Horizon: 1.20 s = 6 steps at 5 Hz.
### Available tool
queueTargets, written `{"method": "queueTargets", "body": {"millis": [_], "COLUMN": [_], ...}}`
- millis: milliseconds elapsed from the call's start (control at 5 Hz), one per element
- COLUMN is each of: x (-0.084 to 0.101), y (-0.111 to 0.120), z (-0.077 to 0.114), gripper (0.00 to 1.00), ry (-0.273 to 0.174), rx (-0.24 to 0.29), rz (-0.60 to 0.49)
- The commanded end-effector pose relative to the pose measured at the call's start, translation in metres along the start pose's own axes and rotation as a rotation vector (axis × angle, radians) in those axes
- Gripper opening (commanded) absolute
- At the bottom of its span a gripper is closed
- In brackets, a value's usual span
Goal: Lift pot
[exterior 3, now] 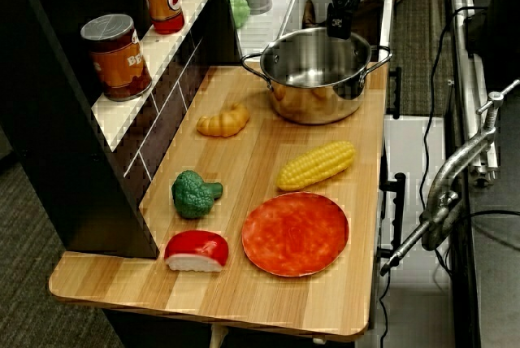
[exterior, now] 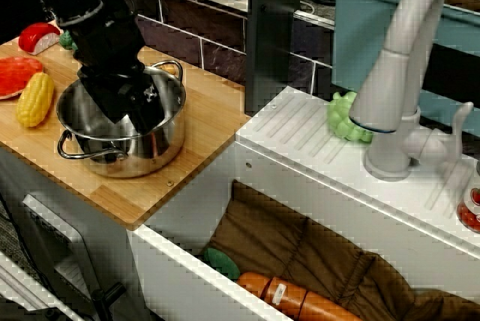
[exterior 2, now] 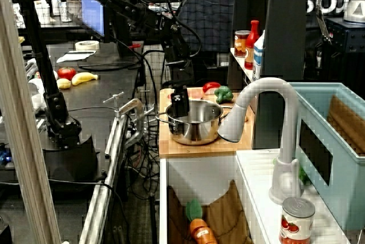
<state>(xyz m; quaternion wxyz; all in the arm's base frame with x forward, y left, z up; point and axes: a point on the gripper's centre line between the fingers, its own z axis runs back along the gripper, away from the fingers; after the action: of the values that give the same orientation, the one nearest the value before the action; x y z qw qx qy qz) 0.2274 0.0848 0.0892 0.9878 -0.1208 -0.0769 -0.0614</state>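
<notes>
Pot [exterior: 124, 130]: shiny round stainless steel, lidless, two looped wire side handles, sits on the wooden tabletop [exterior: 202, 122] near the edge next to the white sink unit [exterior: 300, 148]. Black tool [exterior: 124, 103] reaches down inside the pot at its rim wall; can't tell whether the fingers are spread or pinching the rim, bulk of the arm blocks it. Relative to the pot: yellow bumpy toy corn [exterior 3: 317, 164] just beside it, round flat orange-red plate [exterior 3: 296, 233] beyond the corn, curved tan croissant [exterior 3: 224, 122] near the pot on the wall side, green knobby broccoli [exterior 3: 195, 193] and red-white sushi piece [exterior 3: 197, 250] well apart. Curved grey plastic faucet [exterior: 397, 73] stands on the sink unit.
</notes>
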Motion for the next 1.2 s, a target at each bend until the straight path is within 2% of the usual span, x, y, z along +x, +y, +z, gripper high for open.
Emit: {"method": "queueTargets", "body": {"millis": [0,400,1000], "x": [-0.002,-0.003,-0.01], "y": [-0.004,0.0,0.02], "z": [-0.008,-0.015,-0.039], "gripper": [1.0,1.0,1.0], "ry": [0.032,0.041,0.124], "rx": [0.028,0.047,0.101], "rz": [-0.052,-0.026,-0.009]}}
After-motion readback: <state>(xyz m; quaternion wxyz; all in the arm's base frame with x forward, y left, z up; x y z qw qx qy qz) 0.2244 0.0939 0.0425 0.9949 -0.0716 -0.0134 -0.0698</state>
